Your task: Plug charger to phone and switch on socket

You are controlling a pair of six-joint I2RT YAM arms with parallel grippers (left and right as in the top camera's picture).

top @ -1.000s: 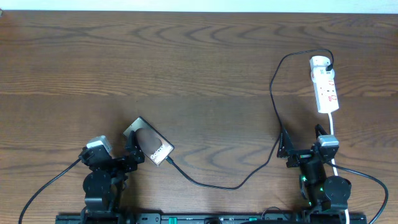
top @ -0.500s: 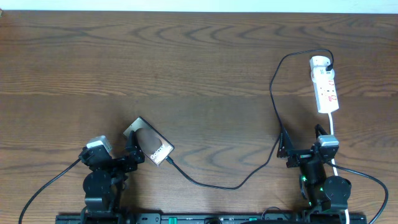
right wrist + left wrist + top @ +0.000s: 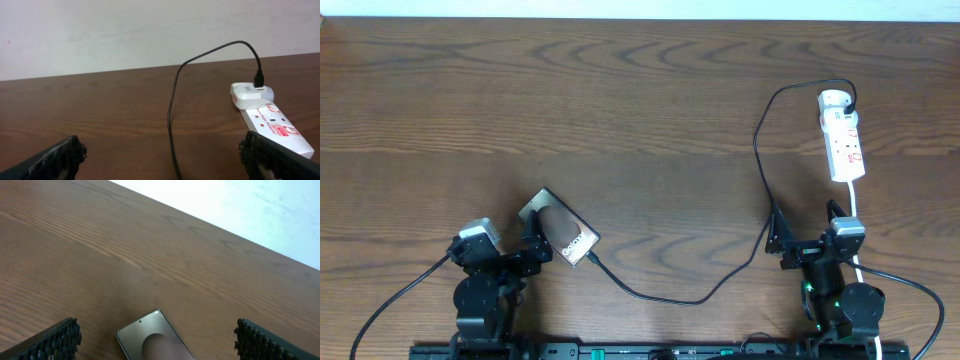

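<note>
Nothing has moved since the earlier overhead frames; both arms and every object sit where they were.

One dark brown wood-grain table fills the overhead view, and a pale wall rises behind its far edge. Two arms rest at the near edge, one on each side. The left gripper has its fingers spread wide and holds nothing. The right gripper is equally wide and empty.

One socket lies on the far right of the table, lengthwise away from the robot, and its single white lead runs back toward the right arm. One phone lies flat and diagonal at the near left, just in front of the left gripper. One charger has its plug in the socket's far end. It loops left, then sags across the table to the phone's near end. Whether its tip is seated there cannot be told.
</note>
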